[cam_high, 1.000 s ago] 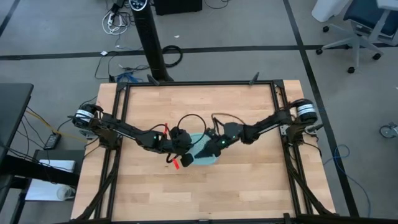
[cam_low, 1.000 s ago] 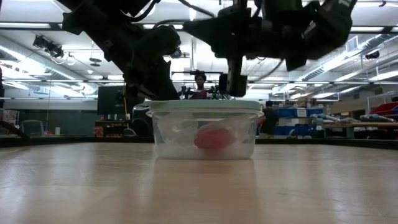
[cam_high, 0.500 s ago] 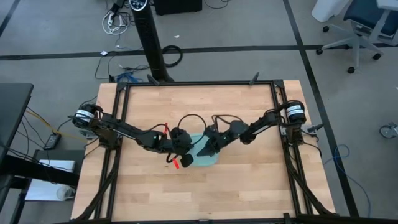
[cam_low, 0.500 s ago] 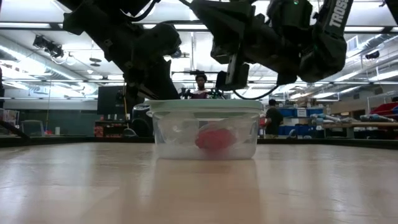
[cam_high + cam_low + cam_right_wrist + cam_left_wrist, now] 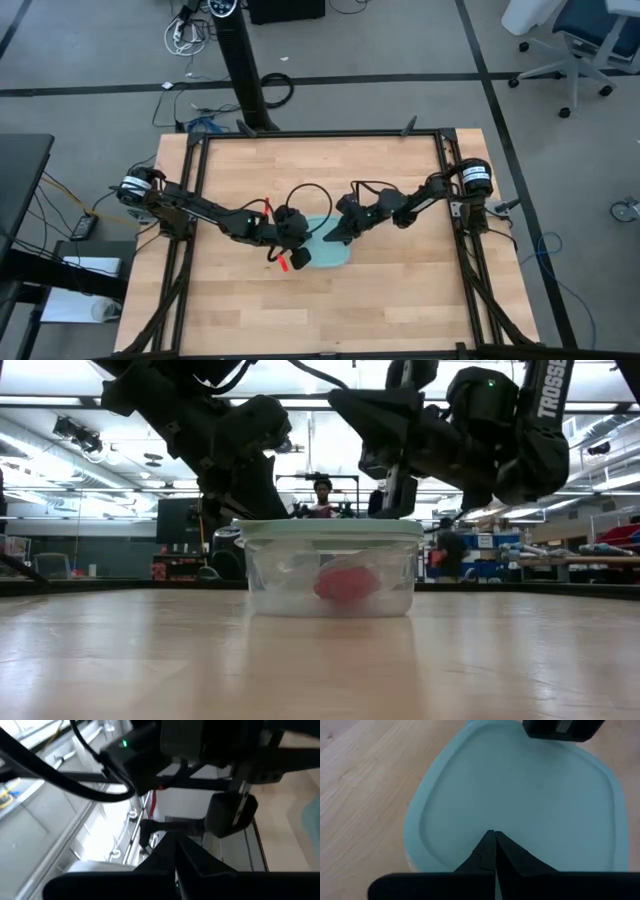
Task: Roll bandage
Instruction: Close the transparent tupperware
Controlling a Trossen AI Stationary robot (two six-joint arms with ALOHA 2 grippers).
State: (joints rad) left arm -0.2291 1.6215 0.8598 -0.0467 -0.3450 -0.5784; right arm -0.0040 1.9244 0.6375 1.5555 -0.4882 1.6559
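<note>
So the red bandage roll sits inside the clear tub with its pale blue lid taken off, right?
Not quite. The red bandage roll does sit inside the clear tub, but the pale blue lid is on, not off. The low view shows it capping the tub, and the left wrist view looks down on it.

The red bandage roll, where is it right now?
In the low view, the red bandage roll sits inside the clear lidded plastic container at the table's middle.

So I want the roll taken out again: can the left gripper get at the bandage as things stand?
Probably not. The bandage sits inside the container, whose lid is on, and the shut left gripper is above that lid.
</note>
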